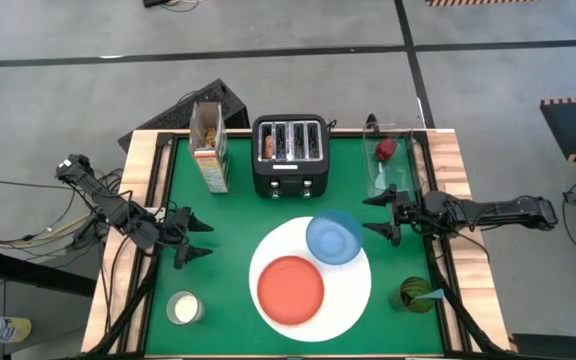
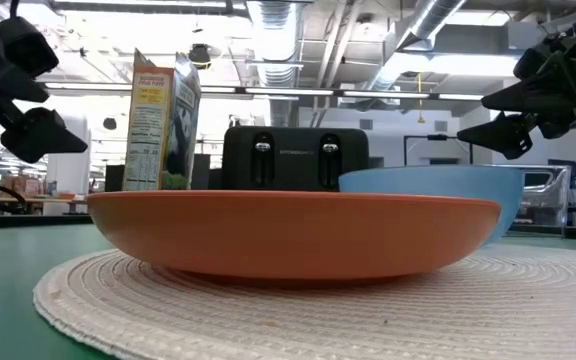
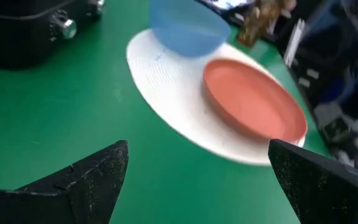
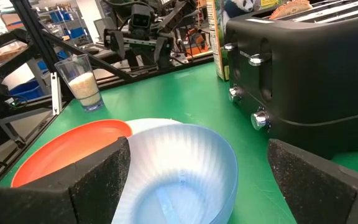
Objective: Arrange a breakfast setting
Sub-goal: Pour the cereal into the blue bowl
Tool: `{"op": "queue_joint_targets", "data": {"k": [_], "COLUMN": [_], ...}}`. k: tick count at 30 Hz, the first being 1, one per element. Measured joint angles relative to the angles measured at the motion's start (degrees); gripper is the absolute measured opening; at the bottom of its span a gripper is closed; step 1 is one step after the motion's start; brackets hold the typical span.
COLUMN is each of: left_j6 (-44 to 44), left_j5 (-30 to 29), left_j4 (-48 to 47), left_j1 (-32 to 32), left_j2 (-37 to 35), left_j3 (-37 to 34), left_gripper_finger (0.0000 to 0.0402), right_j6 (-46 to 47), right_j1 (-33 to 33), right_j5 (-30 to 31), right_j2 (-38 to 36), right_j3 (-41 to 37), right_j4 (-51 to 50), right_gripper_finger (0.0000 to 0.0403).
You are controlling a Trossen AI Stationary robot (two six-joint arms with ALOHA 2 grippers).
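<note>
Green matting covers the table (image 1: 228,215) you are working at, and both sets of jaws stand wide apart with nothing between them. Your left gripper (image 1: 196,240) hovers over bare mat, its fingertips pointing toward the large round white placemat (image 1: 353,300), which lies well ahead of its jaws. On that placemat sit the smaller red-orange plate (image 1: 290,290) and, touching its far edge, the small blue bowl (image 1: 334,237). Your right gripper (image 1: 385,214) hangs just beside the bowl, which in its wrist view lies directly ahead of and below its open jaws. Beyond them stands a black four-slot toaster (image 1: 289,155) with something browned in one slot. A cereal box (image 1: 209,145) stands next to the toaster; its printing is too small to read. A glass of milk (image 1: 183,307) stands to the outside of your left jaws, well apart from the plate.
</note>
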Motion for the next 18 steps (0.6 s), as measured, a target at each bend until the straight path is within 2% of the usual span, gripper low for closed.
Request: {"op": "queue_joint_targets", "data": {"k": [4,7,13,18], "left_j6": [-8.0,-10.2,-16.4,-16.0], "left_j5": [-2.1,-3.7,-8.5,-7.2], "left_j4": [-0.4,-1.7,-0.1,-0.2], "left_j1": [0.0,0.0,0.2,2.3], "left_j2": [0.2,0.9,2.1,2.6], "left_j3": [0.0,0.0,0.0,0.0], "left_gripper_finger": [0.0383,0.0397,0.04,0.04], "right_j6": [0.0,0.0,0.0,0.0], "right_j1": [0.0,0.0,0.0,0.0], "right_j5": [0.0,0.0,0.0,0.0], "right_j2": [0.0,0.0,0.0,0.0], "right_j3": [0.0,0.0,0.0,0.0], "right_j4": [0.0,0.0,0.0,0.0], "right_gripper_finger": [0.0396,0.0396,0.0396,0.0396]}}
